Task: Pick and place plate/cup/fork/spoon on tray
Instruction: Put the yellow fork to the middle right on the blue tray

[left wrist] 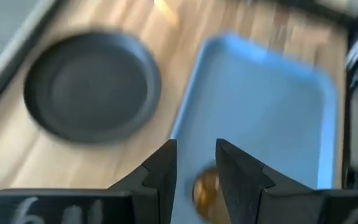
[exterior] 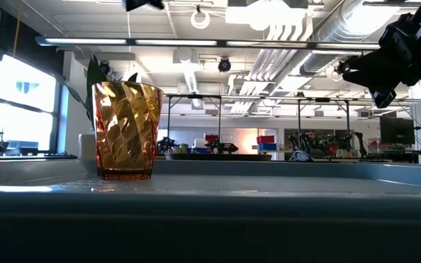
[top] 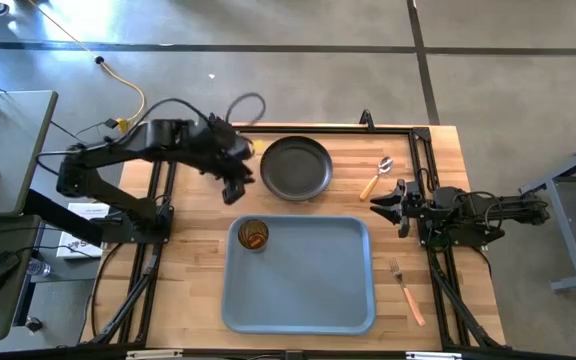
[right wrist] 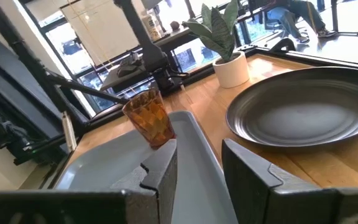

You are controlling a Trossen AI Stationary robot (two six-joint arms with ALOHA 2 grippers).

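The amber cup (top: 254, 236) stands upright in the far left corner of the blue-grey tray (top: 308, 290); it also shows in the low view (exterior: 126, 130). The dark plate (top: 295, 167) lies on the table just beyond the tray. The spoon (top: 377, 178) lies to the right of the plate. The fork (top: 406, 290) lies to the right of the tray. My left gripper (top: 236, 190) is open and empty, above the table between plate and cup (left wrist: 205, 190). My right gripper (top: 380, 203) is open and empty, near the spoon, pointing toward the plate (right wrist: 303, 115).
A white pot with a green plant (right wrist: 232, 68) stands beyond the plate, seen from the right wrist. Black frame rails (top: 423, 170) run along the table's left, right and far sides. Bare tray floor (top: 318, 270) lies to the right of the cup.
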